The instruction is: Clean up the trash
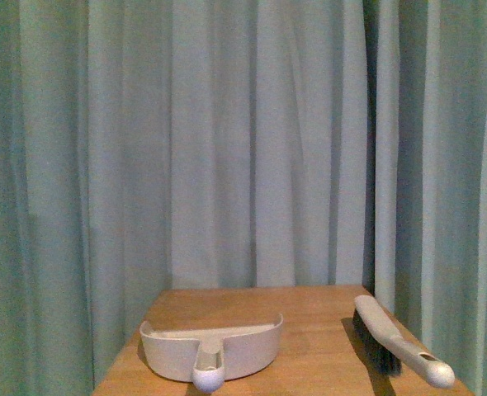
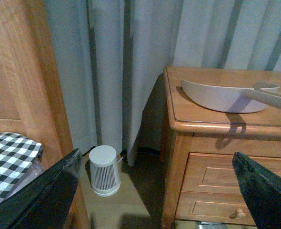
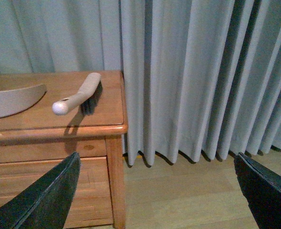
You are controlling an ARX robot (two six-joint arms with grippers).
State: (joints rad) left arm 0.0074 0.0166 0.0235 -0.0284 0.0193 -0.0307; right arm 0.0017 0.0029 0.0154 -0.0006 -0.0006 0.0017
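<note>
- pale grey-green curtains (image 1: 252, 140) hang in folds behind a wooden cabinet (image 1: 318, 326) and fill the background of the front view.
- on the cabinet top, a beige dustpan (image 1: 215, 346) sits by the front edge, left of the middle, with its round-ended handle pointing toward that edge.
- a beige brush (image 1: 396, 342) with dark bristles lies along the right edge, bristles down, its handle end near the front right corner, well apart from the dustpan.
- neither arm shows in the front view; only the wrist views show the grippers.
- in the left wrist view, the left gripper (image 2: 155, 153) is spread wide, and nothing lies between its black fingers (image 2: 40, 193).
- that view shows the cabinet's drawers (image 2: 216, 179) under the top and a small white ribbed cylinder (image 2: 104, 171) standing on the floor by the curtain, near the cabinet's left side.
- it also shows a tall wooden panel (image 2: 16, 71) with a black-and-white checked cloth (image 2: 9, 157) beside it.
- in the right wrist view, the right gripper (image 3: 156, 155) is likewise spread wide and holds nothing.
- that view alone shows light wood flooring (image 3: 188, 191) beyond the cabinet's right side, with the curtain hem reaching down to it.
- where the trash lies cannot be told from any of the three views.
</note>
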